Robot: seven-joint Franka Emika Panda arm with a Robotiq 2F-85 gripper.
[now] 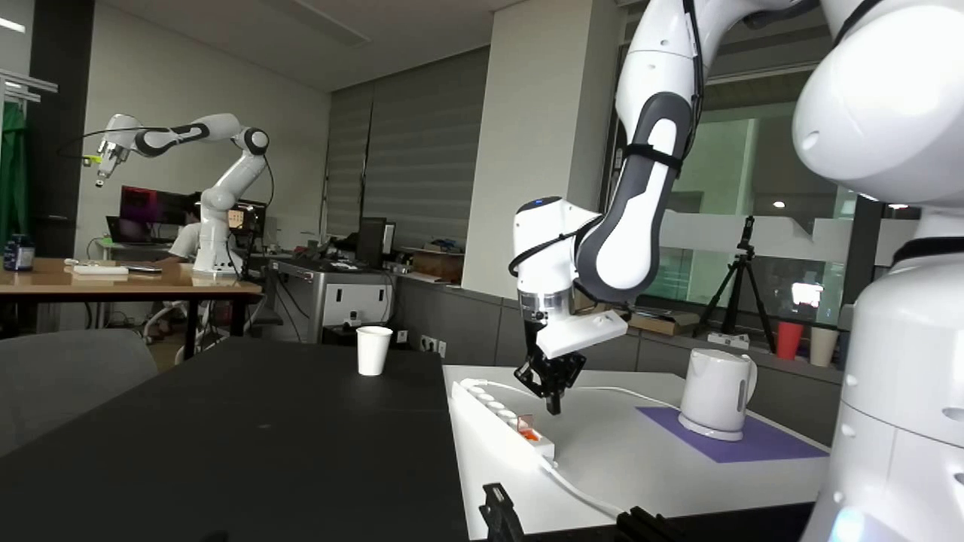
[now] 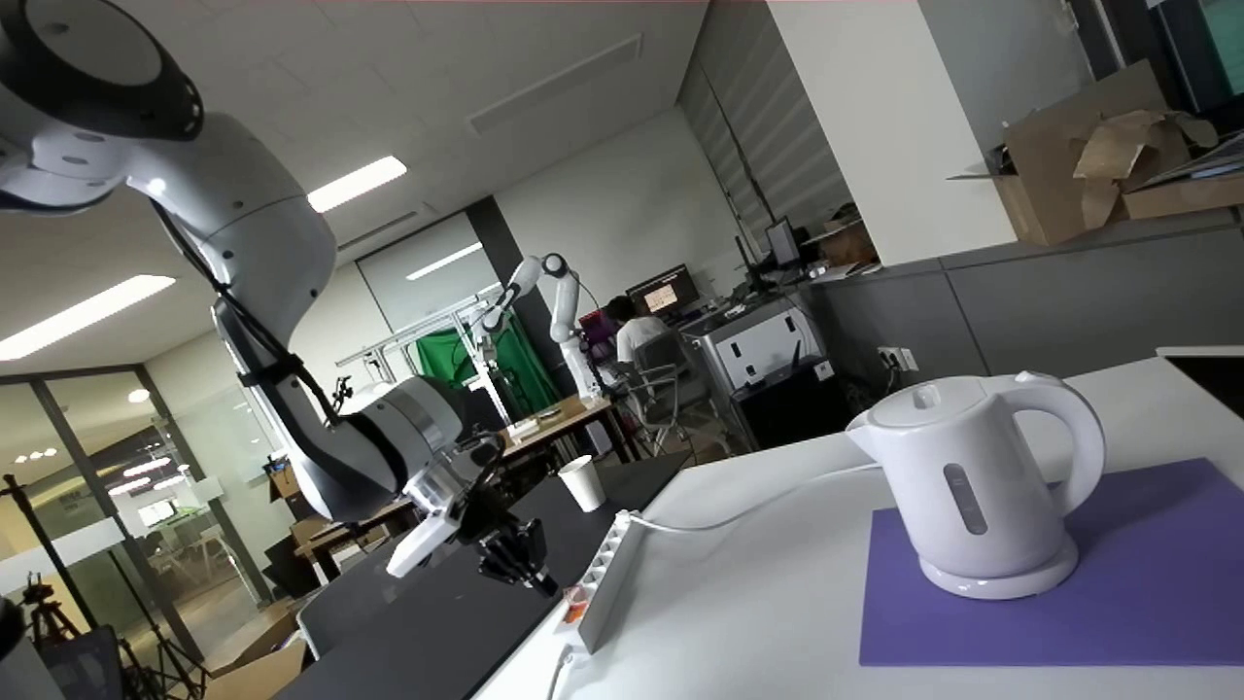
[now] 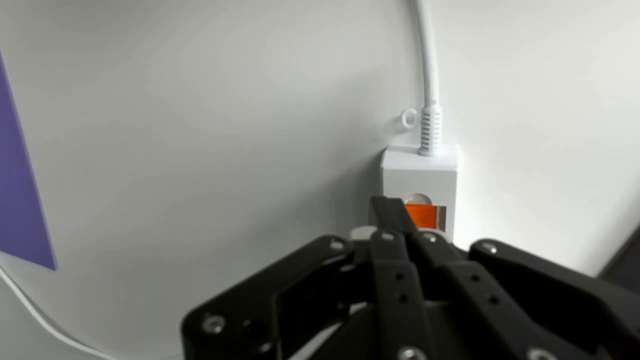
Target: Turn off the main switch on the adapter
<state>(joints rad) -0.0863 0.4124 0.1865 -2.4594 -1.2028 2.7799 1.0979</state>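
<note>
The adapter, a long white power strip (image 1: 498, 410), lies along the white table's edge in both exterior views (image 2: 612, 572). Its cable end shows in the wrist view (image 3: 419, 181). The main switch is orange-red, at the cable end (image 1: 530, 435); it also shows in an exterior view (image 2: 575, 612). In the wrist view the switch (image 3: 422, 216) is partly hidden behind the fingertips. A clear flap seems to stand up beside it. My gripper (image 3: 394, 201) is shut and empty, its tips together. It hangs above the strip near the switch (image 1: 554, 406), apparently without touching (image 2: 544, 586).
A white kettle (image 2: 972, 486) stands on a purple mat (image 2: 1147, 593), away from the strip. Its thin cable (image 2: 768, 506) runs to the strip's far end. A paper cup (image 1: 373, 351) stands on the black table (image 1: 263, 452) beside the white one. The strip's thick cable (image 3: 427, 60) leaves the switch end.
</note>
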